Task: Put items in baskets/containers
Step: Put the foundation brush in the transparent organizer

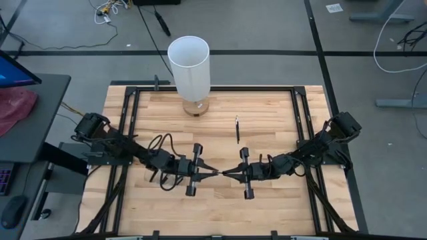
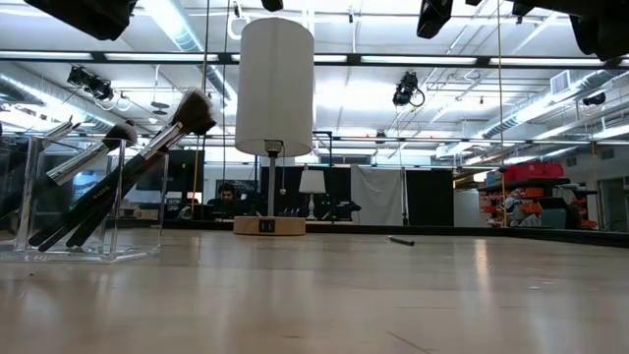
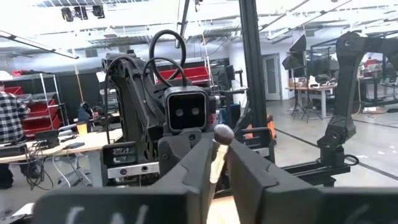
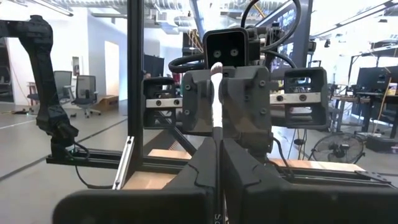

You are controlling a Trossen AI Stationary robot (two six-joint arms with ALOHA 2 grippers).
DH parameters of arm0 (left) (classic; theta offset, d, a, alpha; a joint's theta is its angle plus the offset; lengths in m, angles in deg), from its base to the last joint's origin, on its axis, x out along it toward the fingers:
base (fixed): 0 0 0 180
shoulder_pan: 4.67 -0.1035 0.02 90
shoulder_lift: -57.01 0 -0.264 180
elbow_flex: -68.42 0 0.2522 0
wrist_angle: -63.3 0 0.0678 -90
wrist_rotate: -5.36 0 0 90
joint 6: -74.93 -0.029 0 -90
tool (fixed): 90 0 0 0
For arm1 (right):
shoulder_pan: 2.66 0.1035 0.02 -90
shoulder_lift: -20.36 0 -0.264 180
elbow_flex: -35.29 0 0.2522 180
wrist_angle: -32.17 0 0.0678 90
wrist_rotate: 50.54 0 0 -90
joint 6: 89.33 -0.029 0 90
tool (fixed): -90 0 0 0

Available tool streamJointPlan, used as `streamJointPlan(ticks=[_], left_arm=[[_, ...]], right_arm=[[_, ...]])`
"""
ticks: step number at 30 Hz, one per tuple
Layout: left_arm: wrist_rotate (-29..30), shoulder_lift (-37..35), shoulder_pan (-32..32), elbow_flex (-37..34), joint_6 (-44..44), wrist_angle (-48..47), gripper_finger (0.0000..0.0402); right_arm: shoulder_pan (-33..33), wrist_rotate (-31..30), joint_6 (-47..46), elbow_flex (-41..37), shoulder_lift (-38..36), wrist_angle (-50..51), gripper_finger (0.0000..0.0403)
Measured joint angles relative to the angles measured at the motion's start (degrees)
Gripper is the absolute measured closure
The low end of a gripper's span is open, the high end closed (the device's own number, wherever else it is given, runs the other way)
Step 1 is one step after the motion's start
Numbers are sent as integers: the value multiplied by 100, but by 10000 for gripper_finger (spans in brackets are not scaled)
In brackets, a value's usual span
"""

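A thin dark-handled brush (image 4: 216, 112) hangs above the table's middle between my two grippers, which meet tip to tip. My left gripper (image 1: 212, 173) comes from the table's left and my right gripper (image 1: 228, 173) from the right, and both are shut on it. Another dark brush (image 1: 237, 130) lies flat on the wood farther back. In the low view the clear container (image 2: 69, 251) stands at the left. Several brushes (image 2: 118, 182) lean in it, bristles up. My left gripper pinches the brush's bristle end between its two fingers, coming about level from the table's left. A rounded silvery end (image 3: 222, 133) sticks out past the fingertips. The brush is clear of the table. My right gripper pinches the brush's other end (image 4: 216, 142) between its two fingers, about level from the table's right, with the fingers lying along the brush. The brush runs straight on into the left gripper's fingers (image 4: 200, 106), lifted clear of the wood.
A tall white cylinder on a small wooden base (image 1: 189, 67) stands at the table's far edge, left of the middle. A black frame (image 1: 200, 87) runs round the tabletop. Bare wood lies in front of both grippers, toward the near edge.
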Motion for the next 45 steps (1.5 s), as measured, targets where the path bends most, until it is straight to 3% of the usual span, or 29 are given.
streamJointPlan(ticks=[6,13,20,25,31,36,40,45], left_arm=[[17,0,2,0,-6,7,385],[15,0,7,-2,1,-36,381],[126,-68,129,-2,-30,47,388],[647,-520,419,-3,-319,-544,388],[1680,-1524,986,-4,-537,-2163,388],[2466,-2428,1563,5,-130,-3803,388],[2975,-2907,2042,603,976,-6221,388],[3055,-2834,2328,1850,3385,-10049,388]], right_arm=[[1,-4,-2,0,0,5,397],[0,11,-216,0,-7,162,390],[30,-11,-234,-11,-55,423,324],[281,-644,-136,-11,-437,1149,277],[684,-1092,-87,-11,-965,1935,250],[794,-1225,-98,-9,-1023,2045,248],[770,-1264,-230,-9,-1023,2142,248],[696,-1296,-299,-9,-1023,2159,248]])
